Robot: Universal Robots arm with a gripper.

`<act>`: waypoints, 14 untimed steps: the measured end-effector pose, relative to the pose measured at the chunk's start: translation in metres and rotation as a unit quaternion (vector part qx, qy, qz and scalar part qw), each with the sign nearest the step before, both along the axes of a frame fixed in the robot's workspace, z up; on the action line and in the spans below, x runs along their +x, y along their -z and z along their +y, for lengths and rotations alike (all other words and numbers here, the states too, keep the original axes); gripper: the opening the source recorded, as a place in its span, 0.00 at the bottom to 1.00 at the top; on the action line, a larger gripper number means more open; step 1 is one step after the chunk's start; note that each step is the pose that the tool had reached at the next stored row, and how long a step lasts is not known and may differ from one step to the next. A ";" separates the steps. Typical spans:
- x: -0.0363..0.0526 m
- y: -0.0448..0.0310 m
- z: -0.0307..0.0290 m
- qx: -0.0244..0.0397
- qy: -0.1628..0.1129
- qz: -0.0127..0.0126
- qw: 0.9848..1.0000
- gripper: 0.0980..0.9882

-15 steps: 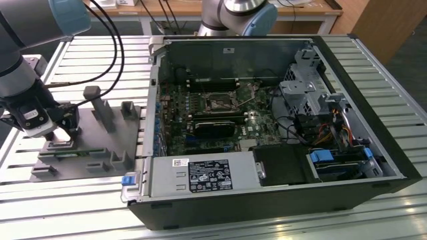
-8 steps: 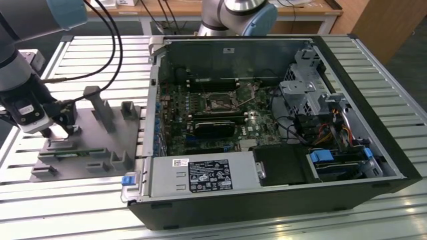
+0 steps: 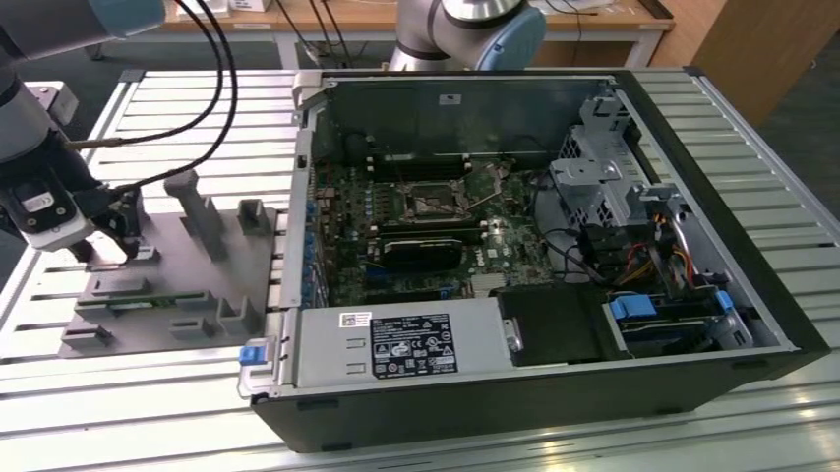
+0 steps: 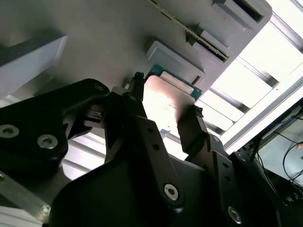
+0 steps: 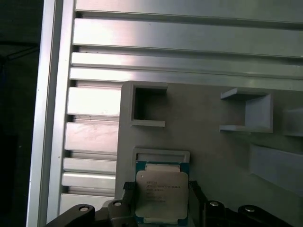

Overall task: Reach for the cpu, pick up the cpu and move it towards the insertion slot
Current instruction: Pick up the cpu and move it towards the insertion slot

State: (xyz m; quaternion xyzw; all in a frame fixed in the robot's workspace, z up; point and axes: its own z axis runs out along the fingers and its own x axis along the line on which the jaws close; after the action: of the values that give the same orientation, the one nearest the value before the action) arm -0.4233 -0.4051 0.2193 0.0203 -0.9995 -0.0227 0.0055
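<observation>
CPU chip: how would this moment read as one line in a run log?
stage: pick | tool: at cpu | cpu: on grey fixture plate | insertion slot: in open computer case, away from tool

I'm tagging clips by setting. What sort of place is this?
Probably a robotics lab bench for computer assembly trials: an open desktop computer case with its motherboard exposed lies on a slatted aluminium table, a grey fixture plate beside it holds a cpu, and a robot arm hangs over the plate.
</observation>
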 end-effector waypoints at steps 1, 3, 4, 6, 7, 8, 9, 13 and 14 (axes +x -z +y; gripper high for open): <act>0.0000 -0.0018 0.0000 0.000 0.000 0.000 1.000 0.49; 0.0000 -0.0053 0.0000 0.000 0.000 0.000 1.000 0.49; 0.0000 -0.0069 0.0000 0.001 0.000 0.000 1.000 0.49; 0.0000 -0.0087 0.0000 0.002 0.000 0.000 1.000 0.49; 0.0000 -0.0100 0.0000 0.003 0.000 0.000 1.000 0.49; 0.0000 -0.0115 0.0000 0.003 0.000 0.000 1.000 0.49; 0.0000 -0.0114 0.0000 0.004 0.000 0.000 1.000 0.49; -0.0001 -0.0131 -0.0001 0.004 0.000 0.000 1.000 0.49; -0.0001 -0.0145 -0.0001 0.005 0.000 0.000 1.000 0.49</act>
State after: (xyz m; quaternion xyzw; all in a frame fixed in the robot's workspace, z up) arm -0.4234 -0.4052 0.2337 0.0203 -0.9994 -0.0273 0.0056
